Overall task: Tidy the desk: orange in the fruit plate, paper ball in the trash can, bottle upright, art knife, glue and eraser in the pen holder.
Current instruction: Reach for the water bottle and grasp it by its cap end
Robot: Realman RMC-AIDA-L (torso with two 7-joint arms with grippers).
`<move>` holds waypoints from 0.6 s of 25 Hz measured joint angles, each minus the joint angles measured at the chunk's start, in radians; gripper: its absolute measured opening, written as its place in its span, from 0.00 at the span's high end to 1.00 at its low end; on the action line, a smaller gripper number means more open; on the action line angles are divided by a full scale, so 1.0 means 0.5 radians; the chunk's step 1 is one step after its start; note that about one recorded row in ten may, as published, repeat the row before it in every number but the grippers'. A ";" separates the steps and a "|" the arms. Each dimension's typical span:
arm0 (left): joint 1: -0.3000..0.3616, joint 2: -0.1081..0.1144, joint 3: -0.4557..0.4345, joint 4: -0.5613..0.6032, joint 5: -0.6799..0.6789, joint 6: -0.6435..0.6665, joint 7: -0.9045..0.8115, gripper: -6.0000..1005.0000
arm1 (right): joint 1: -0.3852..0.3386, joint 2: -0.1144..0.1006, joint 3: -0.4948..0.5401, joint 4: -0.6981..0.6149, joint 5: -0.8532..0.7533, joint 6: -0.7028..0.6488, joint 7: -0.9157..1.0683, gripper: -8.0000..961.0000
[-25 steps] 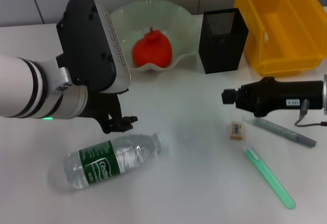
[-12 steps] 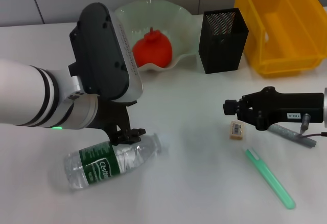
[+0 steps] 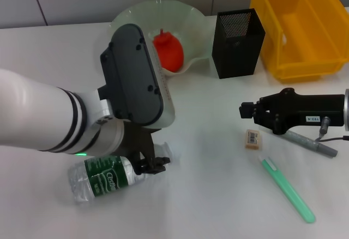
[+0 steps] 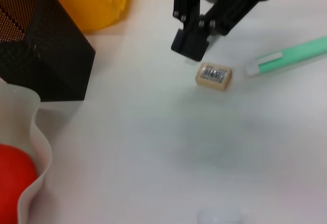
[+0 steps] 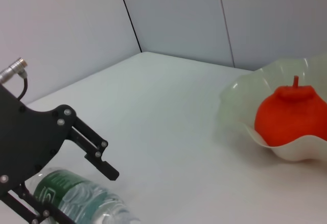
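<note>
One bottle [image 3: 106, 177] lies on its side near the table's front-left corner, not yet stood up. The left gripper [image 3: 154, 166] is down at its neck end; in the right wrist view its fingers [image 5: 97, 155] are spread apart over the bottle with nothing clamped between them, so I judge the grasp is about to be made but not yet made.

At the back edge, the one orange [image 3: 168, 51] sits inside the single fruit plate [image 3: 126, 16], so that step looks done. Just beside the plate stands one pen holder [image 3: 238, 43]; I cannot tell what, if anything, is in it.

In the back-right corner is one trash can [image 3: 297, 26]. No paper ball shows on the table, so it may be binned already, though the bin's floor is not visible.

Toward the right edge, the right gripper [image 3: 245, 111] hovers just above the one eraser [image 3: 252, 138], apart from it; it stands nearly shut. One grey pen [image 3: 311, 143] and one green pen [image 3: 289, 190] lie nearby, all three waiting to go into the holder.
</note>
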State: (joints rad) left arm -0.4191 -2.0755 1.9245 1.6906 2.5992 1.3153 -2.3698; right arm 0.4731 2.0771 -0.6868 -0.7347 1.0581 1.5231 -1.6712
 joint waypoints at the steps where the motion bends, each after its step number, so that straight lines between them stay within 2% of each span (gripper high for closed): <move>1: 0.000 0.000 0.006 -0.003 0.002 -0.012 -0.007 0.46 | 0.000 0.000 -0.002 0.000 -0.002 -0.002 0.000 0.93; 6: -0.021 0.000 0.009 -0.093 0.036 -0.094 -0.017 0.47 | -0.002 -0.001 -0.033 0.000 -0.010 -0.003 -0.001 0.93; 9: -0.083 0.000 0.037 -0.221 0.071 -0.149 -0.017 0.47 | -0.010 -0.003 -0.077 -0.001 -0.012 -0.002 0.003 0.93; 15: -0.103 -0.002 0.079 -0.261 0.052 -0.189 -0.016 0.47 | -0.024 -0.004 -0.076 -0.006 -0.013 0.002 0.009 0.93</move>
State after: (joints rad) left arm -0.4706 -2.0767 1.9642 1.5600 2.6250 1.2209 -2.3778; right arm 0.4610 2.0753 -0.7246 -0.7379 1.0515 1.5242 -1.6667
